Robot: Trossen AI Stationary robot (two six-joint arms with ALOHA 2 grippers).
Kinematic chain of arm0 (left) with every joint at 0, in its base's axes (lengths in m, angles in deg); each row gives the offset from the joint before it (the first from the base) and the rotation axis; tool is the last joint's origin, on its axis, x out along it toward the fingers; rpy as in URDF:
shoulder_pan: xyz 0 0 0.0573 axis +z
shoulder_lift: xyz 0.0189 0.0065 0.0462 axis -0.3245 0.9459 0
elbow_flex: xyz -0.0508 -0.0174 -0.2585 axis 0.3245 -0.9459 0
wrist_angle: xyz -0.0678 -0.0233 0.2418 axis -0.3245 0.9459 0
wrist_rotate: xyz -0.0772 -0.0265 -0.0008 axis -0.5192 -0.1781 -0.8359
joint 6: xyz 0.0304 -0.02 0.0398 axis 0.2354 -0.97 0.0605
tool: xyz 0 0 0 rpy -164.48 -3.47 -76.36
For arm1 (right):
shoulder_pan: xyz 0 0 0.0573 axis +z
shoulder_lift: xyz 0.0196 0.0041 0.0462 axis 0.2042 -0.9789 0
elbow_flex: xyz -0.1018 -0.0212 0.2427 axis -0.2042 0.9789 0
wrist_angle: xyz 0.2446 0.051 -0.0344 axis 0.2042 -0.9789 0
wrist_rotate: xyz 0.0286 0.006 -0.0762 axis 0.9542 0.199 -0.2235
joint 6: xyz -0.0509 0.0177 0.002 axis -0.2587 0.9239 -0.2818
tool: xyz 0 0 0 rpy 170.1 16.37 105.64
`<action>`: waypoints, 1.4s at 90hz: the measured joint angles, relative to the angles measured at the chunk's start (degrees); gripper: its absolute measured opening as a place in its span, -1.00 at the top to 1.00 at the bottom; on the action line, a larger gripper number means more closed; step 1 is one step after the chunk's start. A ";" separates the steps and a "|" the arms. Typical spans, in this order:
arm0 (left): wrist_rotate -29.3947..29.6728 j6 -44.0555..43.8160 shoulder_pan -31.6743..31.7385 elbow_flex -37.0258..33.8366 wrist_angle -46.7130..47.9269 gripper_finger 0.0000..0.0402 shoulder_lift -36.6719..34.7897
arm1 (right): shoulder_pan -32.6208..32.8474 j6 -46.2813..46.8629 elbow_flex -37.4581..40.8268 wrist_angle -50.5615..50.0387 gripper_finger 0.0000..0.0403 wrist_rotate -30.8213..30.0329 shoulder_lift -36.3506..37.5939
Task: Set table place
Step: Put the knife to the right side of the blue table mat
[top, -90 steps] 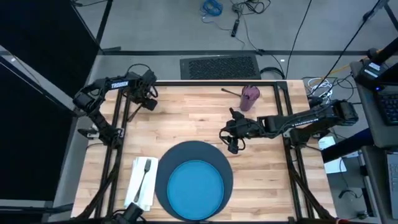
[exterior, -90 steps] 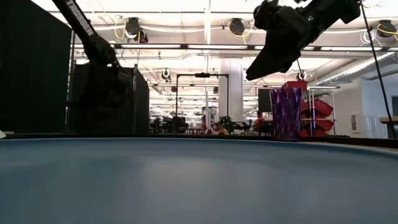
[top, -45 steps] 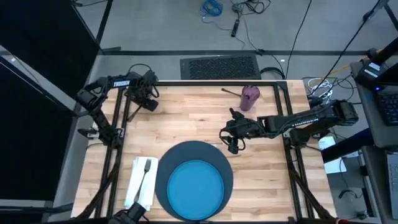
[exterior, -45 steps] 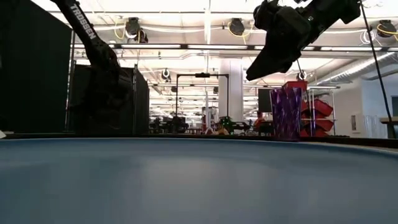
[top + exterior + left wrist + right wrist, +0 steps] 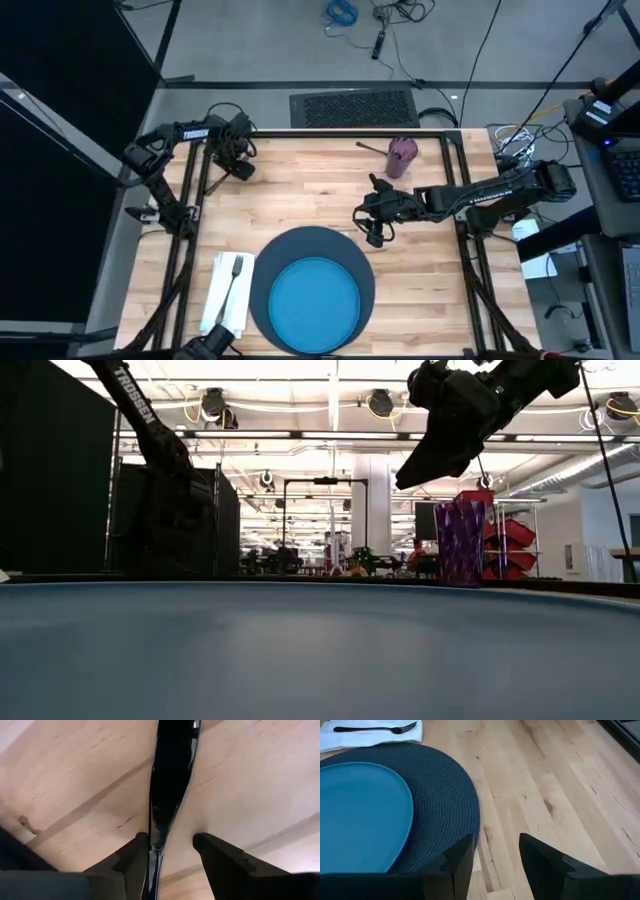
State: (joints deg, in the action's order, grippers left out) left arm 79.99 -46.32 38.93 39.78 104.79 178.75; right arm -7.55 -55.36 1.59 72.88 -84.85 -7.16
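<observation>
At the table's (image 5: 300,205) far left corner, my left gripper (image 5: 242,168) sits low over the pale planks. In the left wrist view a dark, glossy utensil handle (image 5: 170,775) runs straight out from between my fingers (image 5: 135,857); it touches one finger, w/ a gap to the other, so the jaws are parted around it, not clamped. Can't tell whether it's knife or spoon, only a slim black, shiny shaft w/ a waist in it.

My right gripper (image 5: 372,232) hangs above the table near the middle, just past the far right rim of the mat (image 5: 312,240). Jaws apart, nothing btwn them; the right wrist view shows bare wood in the gap.

The place setting sits at the near edge, centre. Mat is large, round, dark navy, w/ a woven texture. Bright blue plate (image 5: 315,297) lies on it, smaller, smooth, mat showing on all but the near side. White napkin (image 5: 224,290) lies just left of the mat, w/ the fork (image 5: 234,285) on top, tines toward the far side. Fork reads dark in the right wrist view.

Purple cup (image 5: 402,153) stands upright by the far edge, right of centre, well apart from the mat. In the low view it looks ribbed and translucent.
</observation>
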 joint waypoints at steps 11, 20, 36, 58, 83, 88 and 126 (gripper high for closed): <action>-3.09 0.36 0.00 0.84 0.40 0.20 0.04 | 0.00 0.00 0.00 0.04 0.29 0.00 0.00; -7.86 1.48 -0.13 1.09 0.28 0.20 0.04 | -0.02 0.00 0.01 0.06 0.29 0.00 0.00; -13.45 2.72 -0.28 1.10 0.25 0.20 0.06 | 0.00 0.00 0.00 0.06 0.29 -0.04 0.00; -12.92 4.20 -0.98 1.12 0.39 0.20 -0.07 | -0.02 -0.02 -0.02 0.06 0.29 -0.07 0.00; -4.90 7.49 -1.35 1.01 2.54 0.21 -5.82 | -0.01 -0.02 0.01 0.04 0.29 -0.05 0.00; -3.34 7.69 -1.82 1.01 3.39 0.21 -6.85 | -0.02 -0.09 -0.01 0.03 0.29 -0.04 0.00; -0.78 10.49 -4.77 0.33 6.62 0.20 -7.77 | -0.04 -0.09 0.01 0.17 0.29 -0.02 0.02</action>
State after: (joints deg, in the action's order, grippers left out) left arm 79.21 -35.83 34.16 40.11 111.41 170.98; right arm -7.59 -55.45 1.60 73.05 -84.88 -7.14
